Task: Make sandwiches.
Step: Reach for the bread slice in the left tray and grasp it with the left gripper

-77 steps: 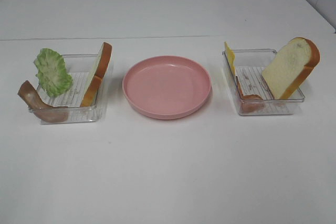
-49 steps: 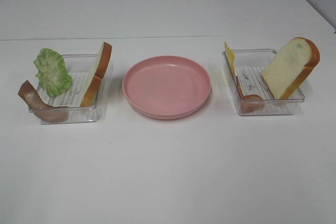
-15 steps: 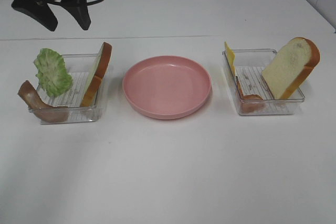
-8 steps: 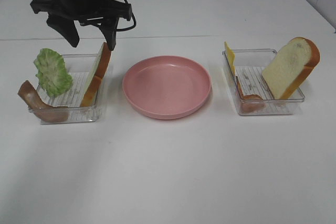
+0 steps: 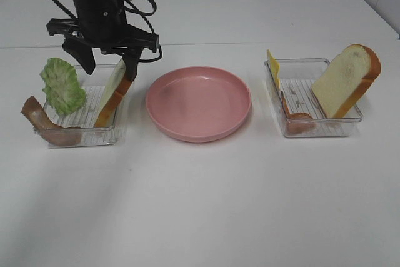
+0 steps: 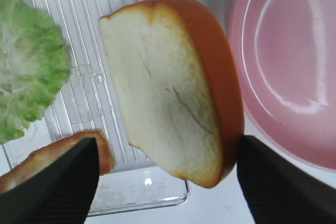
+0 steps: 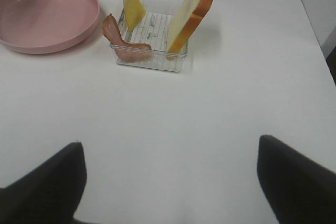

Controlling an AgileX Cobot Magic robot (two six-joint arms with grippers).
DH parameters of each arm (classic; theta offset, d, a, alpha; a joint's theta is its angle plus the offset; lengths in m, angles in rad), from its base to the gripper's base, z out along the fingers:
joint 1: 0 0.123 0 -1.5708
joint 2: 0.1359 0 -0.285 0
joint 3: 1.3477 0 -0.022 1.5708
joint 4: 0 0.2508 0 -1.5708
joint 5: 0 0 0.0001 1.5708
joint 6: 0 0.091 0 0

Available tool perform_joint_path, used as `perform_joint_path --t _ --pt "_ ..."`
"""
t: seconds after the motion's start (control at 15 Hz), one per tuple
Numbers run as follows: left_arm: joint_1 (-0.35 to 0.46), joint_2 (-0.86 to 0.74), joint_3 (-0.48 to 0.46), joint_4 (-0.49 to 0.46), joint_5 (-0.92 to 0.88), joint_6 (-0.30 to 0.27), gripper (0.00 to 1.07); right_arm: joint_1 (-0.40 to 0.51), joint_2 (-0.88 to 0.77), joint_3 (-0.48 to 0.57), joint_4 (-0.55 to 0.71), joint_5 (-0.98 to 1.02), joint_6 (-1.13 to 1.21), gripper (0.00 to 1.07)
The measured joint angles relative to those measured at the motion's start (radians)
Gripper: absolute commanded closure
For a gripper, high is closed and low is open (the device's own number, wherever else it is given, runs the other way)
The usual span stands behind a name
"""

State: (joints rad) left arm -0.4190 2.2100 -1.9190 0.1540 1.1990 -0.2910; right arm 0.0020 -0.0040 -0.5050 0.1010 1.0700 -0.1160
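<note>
The sandwich parts lie apart. A left clear tray (image 5: 87, 137) holds a leaning bread slice (image 5: 114, 95), a green lettuce leaf (image 5: 62, 85) and a bacon strip (image 5: 47, 126). My left gripper (image 5: 110, 67) is open just above that tray, one finger on each side of the bread's top edge. The left wrist view shows the bread (image 6: 168, 87) between the fingers (image 6: 52, 182), not gripped. A right tray (image 5: 319, 130) holds a second bread slice (image 5: 347, 79), a yellow cheese slice (image 5: 273, 68) and bacon (image 5: 297, 120). My right gripper (image 7: 170, 182) is open and empty, well back from that tray (image 7: 152, 61).
A round pink plate (image 5: 199, 101) stands empty between the two trays, close to the left tray's bread. The white table runs on in front of the trays, with a seam behind them.
My left arm has come in from the back left and dropped over the left tray, with its open fingers now around the bread slice. Nothing else has moved.
</note>
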Motion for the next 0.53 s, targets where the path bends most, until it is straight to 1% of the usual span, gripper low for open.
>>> perform_joint_path --t 0.27,0.53 --pt "-0.001 0.008 -0.008 -0.005 -0.001 0.0 0.39 0.0 0.0 0.0 0.0 0.0 0.0 0.29" --pt "-0.001 0.013 -0.112 -0.005 0.021 0.0 0.39 0.0 0.0 0.0 0.0 0.0 0.0 0.29"
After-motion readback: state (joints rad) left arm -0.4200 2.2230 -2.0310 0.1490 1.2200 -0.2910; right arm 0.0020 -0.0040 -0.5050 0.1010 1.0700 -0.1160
